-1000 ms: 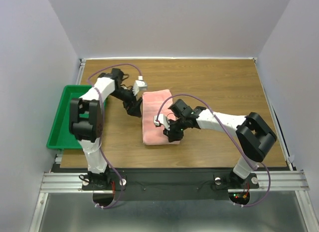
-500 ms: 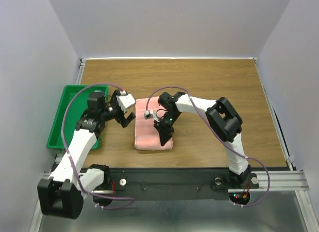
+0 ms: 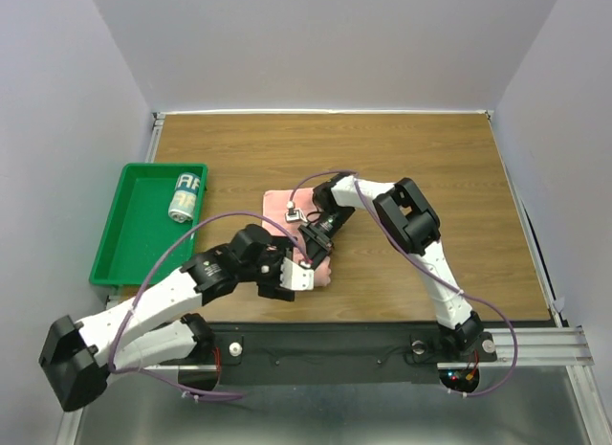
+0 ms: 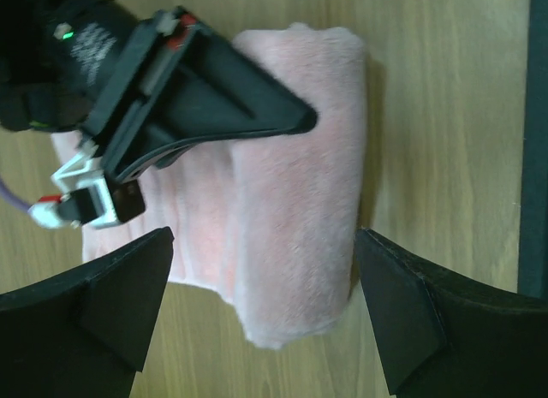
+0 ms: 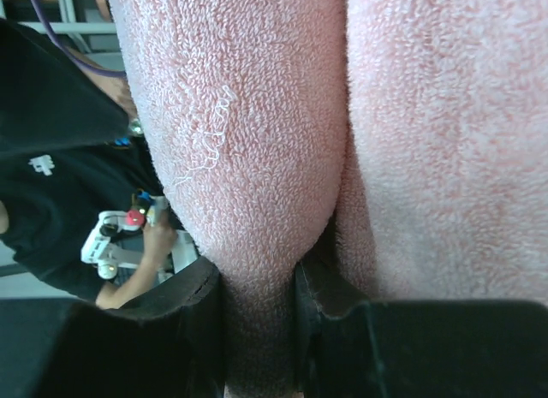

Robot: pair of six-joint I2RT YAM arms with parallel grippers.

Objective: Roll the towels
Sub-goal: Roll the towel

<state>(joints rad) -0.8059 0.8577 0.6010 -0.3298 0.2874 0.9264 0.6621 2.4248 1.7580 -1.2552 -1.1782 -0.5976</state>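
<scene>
Top external view: the left pincer (image 4: 265, 308) has swung away from the green tray (image 3: 139, 239) to the lower centre. It now gapes wide astride the near end of the salmon-pink towel (image 4: 291, 201), which lies partly rolled mid-counter (image 3: 459, 177). The right pincer (image 5: 261, 329) stays clenched on a fold of it. The printed towel (image 3: 185, 196), now unobscured, sits rolled in the tray, so probably only the pink roll remains to finish.
</scene>
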